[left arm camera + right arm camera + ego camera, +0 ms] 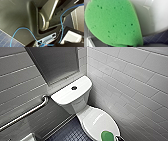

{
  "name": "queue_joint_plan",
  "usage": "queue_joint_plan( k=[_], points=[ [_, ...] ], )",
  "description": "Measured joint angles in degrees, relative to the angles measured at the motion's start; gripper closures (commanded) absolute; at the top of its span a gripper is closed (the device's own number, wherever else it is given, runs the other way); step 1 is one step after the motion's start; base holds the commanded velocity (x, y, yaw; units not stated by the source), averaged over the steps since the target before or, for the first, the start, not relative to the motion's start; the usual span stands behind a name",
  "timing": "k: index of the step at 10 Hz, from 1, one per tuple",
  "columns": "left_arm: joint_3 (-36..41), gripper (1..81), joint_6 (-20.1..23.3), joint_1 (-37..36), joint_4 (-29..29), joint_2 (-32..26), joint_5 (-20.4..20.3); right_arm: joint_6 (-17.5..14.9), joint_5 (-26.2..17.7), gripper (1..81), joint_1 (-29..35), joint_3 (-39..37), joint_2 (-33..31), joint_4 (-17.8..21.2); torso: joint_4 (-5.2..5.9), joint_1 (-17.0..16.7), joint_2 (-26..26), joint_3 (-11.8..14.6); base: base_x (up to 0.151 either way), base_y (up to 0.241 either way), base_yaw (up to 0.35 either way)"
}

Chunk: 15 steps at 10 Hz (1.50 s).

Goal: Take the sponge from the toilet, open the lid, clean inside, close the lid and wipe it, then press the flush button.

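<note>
Toward the lower right of the head view, a bright green flat sponge [108,135] is held just over the closed smooth white oval lid [97,120] of the glossy white ceramic toilet [75,100]. The right gripper [119,138] is pinching the sponge. At upper centre, the small round dark flush button [74,88] sits on the tank. In the left wrist view, a blue cable [25,29] loops over the robot's dark body. In the right wrist view, the sponge looms close against the white toilet.

No readable text, label, brand, number or sign on the toilet [65,96] or tiled walls [130,77].
</note>
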Motion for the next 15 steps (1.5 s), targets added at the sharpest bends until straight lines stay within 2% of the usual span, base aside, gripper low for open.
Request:
queue_joint_plan(
  k=[4, 9, 11, 13, 15],
  points=[
    [0.0, 1.0, 0.0, 0.0, 0.0, 0.0, 0.0, 0.3, 6.8, 81.1, -10.8, 3.1, -10.6, 2.3, 0.0, 0.0, 0.0, 0.0, 0.0, 0.0, 0.0],
    [0.0, 1.0, 0.0, 0.0, 0.0, -0.1, 0.2, 0.2, 11.7, 81.1, -29.1, 6.0, -14.9, 3.1, 0.0, 0.0, 0.0, 0.0, 0.0, 0.0, 0.0],
    [0.0, 1.0, 0.0, -0.2, 0.0, 0.0, 0.0, -0.1, 13.3, 81.1, -35.0, 6.2, -13.5, 0.8, 0.0, -1.0, 1.5, 0.0, 0.0, 0.0, 0.0],
    [-0.1, 1.0, 0.0, -0.1, 0.0, 0.0, 0.0, -0.3, 14.4, 81.1, -37.4, 3.8, -7.9, -2.3, 0.0, -3.2, 5.0, 0.4, 0.0, 0.0, 0.0],
    [-0.1, 1.0, 0.0, 0.0, 0.0, 0.0, 0.1, -0.5, 14.9, 81.1, -40.5, 0.2, -3.0, -4.6, 0.0, -5.2, 8.2, 3.1, 0.0, 0.0, 0.0]
  ],
)
